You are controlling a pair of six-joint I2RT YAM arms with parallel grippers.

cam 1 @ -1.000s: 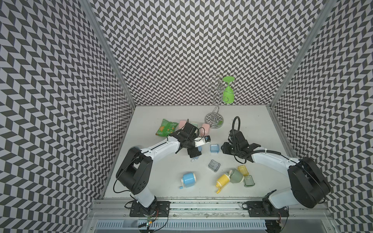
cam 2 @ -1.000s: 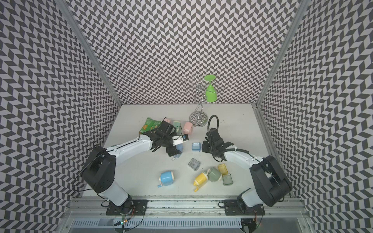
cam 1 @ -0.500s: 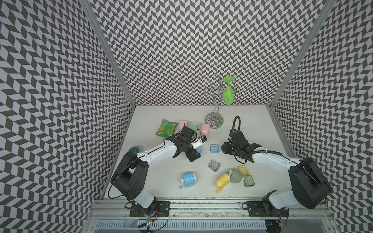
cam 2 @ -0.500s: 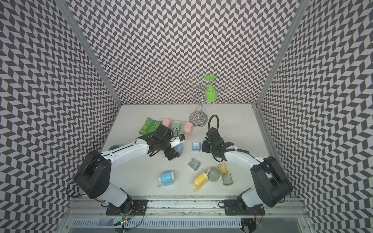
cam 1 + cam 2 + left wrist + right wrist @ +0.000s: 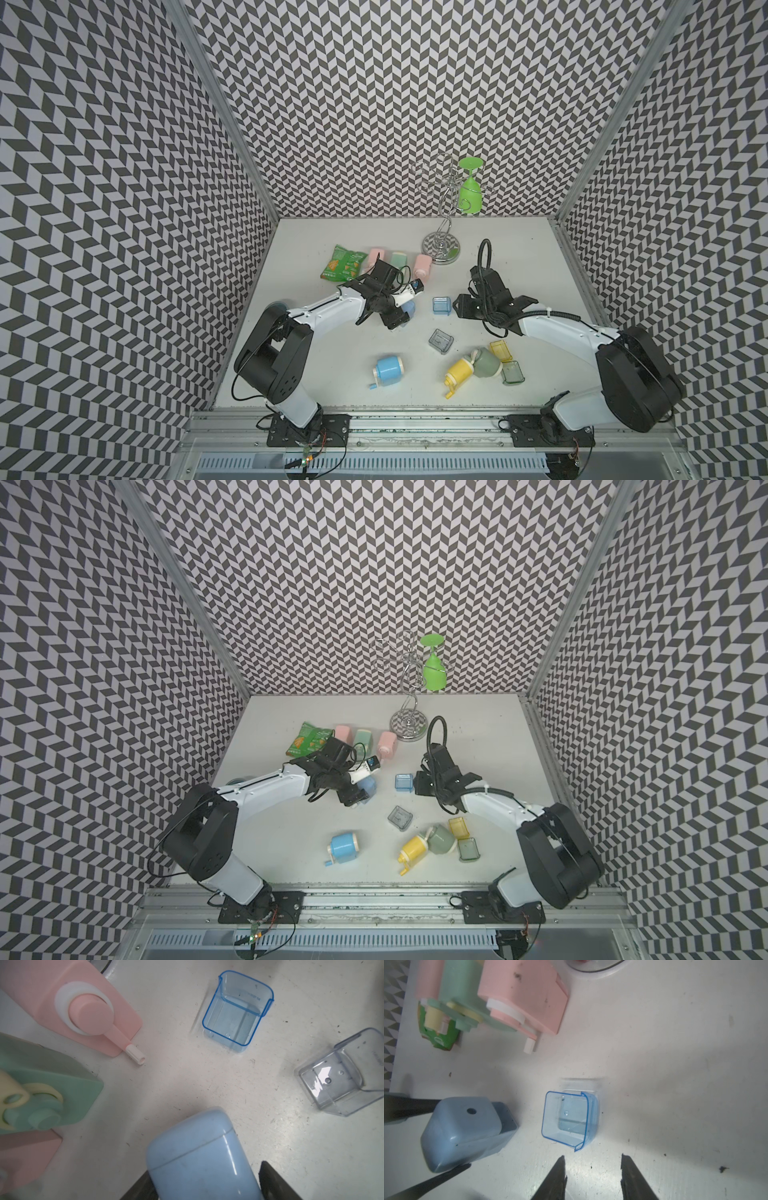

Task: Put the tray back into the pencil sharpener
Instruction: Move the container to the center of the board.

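The pencil sharpener (image 5: pixel 408 309) (image 5: pixel 368 785) is a light-blue body lying on its side mid-table. My left gripper (image 5: pixel 401 318) (image 5: pixel 205 1188) is shut on it, with a dark finger on each side of the body (image 5: pixel 199 1153) (image 5: pixel 465 1130). The tray (image 5: pixel 441 306) (image 5: pixel 404 783) is a clear blue box on the table just right of the sharpener, held by nothing. My right gripper (image 5: pixel 459 305) (image 5: pixel 592 1159) is open and empty. Its tips stop just short of the tray (image 5: pixel 569 1120) (image 5: pixel 234 1016).
A clear grey tray (image 5: pixel 440 340) lies in front. Nearer the front lie a blue crank sharpener (image 5: pixel 388 370), a yellow sharpener (image 5: pixel 459 371), a grey-green sharpener (image 5: pixel 486 362), and a yellow tray (image 5: pixel 500 350) and a green tray (image 5: pixel 512 372). Behind are pink and green sharpeners (image 5: pixel 422 264), a snack bag (image 5: pixel 343 264) and a wire rack (image 5: pixel 441 249).
My left gripper has come forward from the pink and green sharpeners and narrowed its jaws around the light-blue sharpener. The right gripper has opened slightly and stayed by the tray.
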